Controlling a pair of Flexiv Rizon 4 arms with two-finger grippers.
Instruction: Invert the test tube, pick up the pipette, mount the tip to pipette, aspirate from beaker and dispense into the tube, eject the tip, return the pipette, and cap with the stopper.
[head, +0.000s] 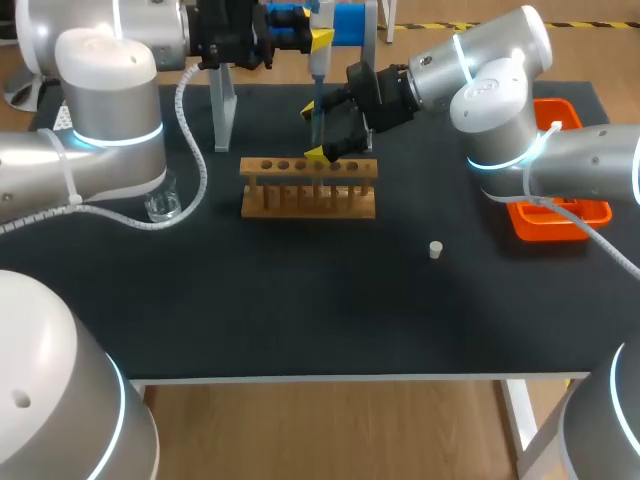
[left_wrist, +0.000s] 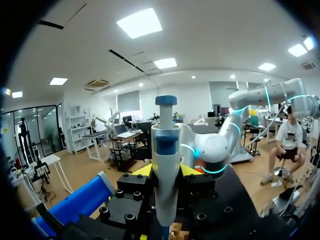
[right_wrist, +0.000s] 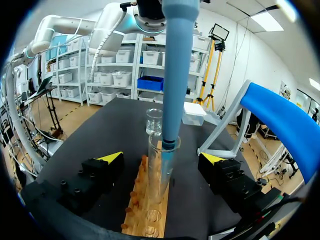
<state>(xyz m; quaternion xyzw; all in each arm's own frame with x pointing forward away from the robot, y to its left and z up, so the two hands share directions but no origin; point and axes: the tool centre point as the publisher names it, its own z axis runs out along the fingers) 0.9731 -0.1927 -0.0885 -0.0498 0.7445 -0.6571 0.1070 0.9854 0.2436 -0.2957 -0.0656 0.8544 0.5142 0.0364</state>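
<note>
Dispense step: left fingers (left_wrist: 142, 171) pinching pipette (head: 318, 55), upper centre, head view; lower end in tube (right_wrist: 161, 165) mouth. Tube upright in rack (head: 308, 195), between spread right fingers (right_wrist: 111, 157). Keep pipette vertical, centred; press plunger (left_wrist: 165, 101) slowly.

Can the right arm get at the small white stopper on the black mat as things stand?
Likely yes: the small white stopper stands alone on that arm's side; the right gripper is open.
</note>
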